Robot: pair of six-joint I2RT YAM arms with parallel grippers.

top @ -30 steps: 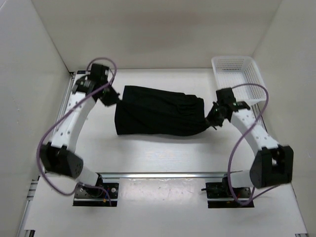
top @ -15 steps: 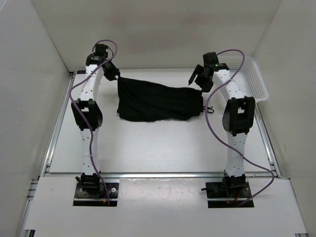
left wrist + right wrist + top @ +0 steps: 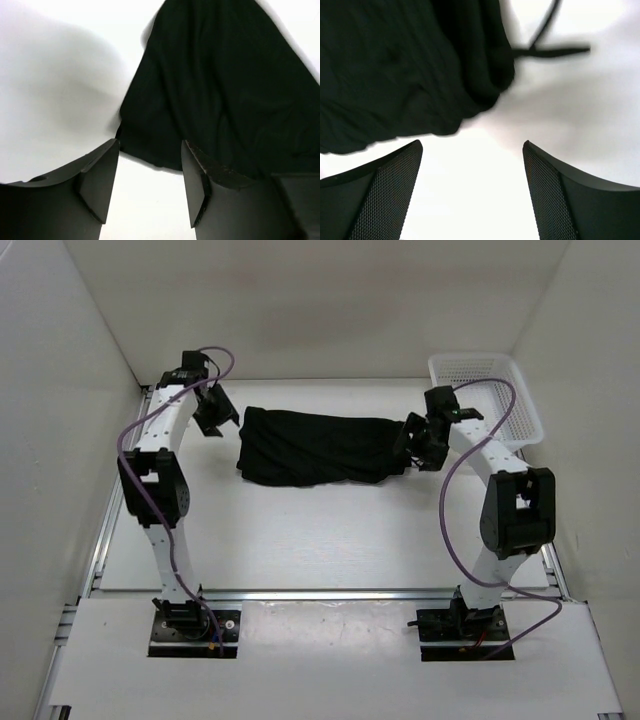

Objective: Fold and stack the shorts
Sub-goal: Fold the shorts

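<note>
The black shorts (image 3: 315, 445) lie folded in a long band across the far middle of the table. My left gripper (image 3: 216, 416) hovers just off their left end, open and empty. In the left wrist view the shorts (image 3: 225, 90) fill the area beyond my left gripper (image 3: 150, 150), with bare table between the fingers. My right gripper (image 3: 413, 445) is at the shorts' right end, also open. The right wrist view shows the bunched end of the shorts (image 3: 395, 65) and the thin drawstring (image 3: 545, 50) ahead of my right gripper (image 3: 472, 150), which holds nothing.
A white mesh basket (image 3: 485, 390) stands at the back right corner, just behind the right arm. White walls close in the table on three sides. Purple cables loop from both arms.
Both grippers were shut on the shorts' ends a second ago. They carried the near edge toward the back, opened and let go. The shorts now lie as a narrower band.
</note>
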